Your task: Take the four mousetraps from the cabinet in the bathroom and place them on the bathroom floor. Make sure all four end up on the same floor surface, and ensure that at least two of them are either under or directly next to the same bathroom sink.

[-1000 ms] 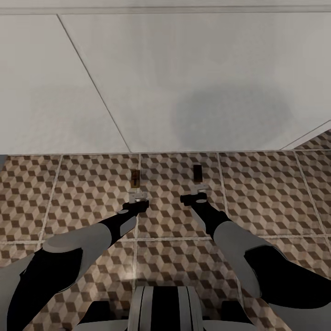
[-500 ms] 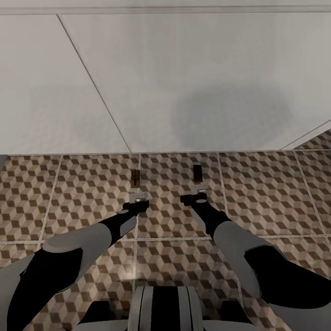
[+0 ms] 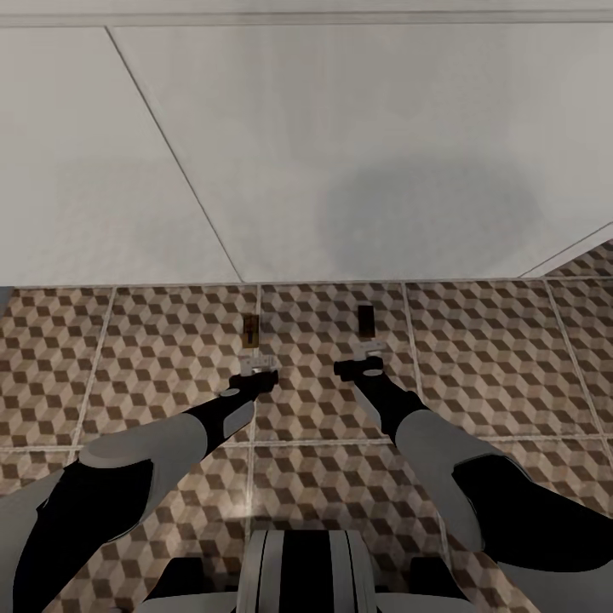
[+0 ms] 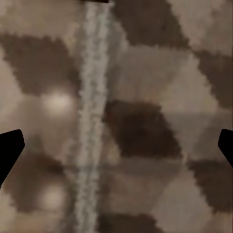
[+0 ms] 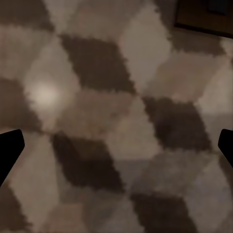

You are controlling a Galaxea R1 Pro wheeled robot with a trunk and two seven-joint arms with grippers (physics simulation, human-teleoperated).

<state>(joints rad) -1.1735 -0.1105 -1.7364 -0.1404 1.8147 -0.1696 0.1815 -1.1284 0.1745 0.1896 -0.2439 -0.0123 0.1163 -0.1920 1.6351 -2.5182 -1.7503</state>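
Our left hand [image 3: 255, 364] and right hand [image 3: 364, 366] hang released. Two small brown wooden mousetraps [image 3: 250, 329] lie on the cube-patterned tile floor [image 3: 477, 358] just beyond them — two placed, two apparently left.

Two mousetraps [image 3: 250, 329] [image 3: 366, 320] lie side by side on the bathroom floor [image 3: 494, 358], each just ahead of a claw.
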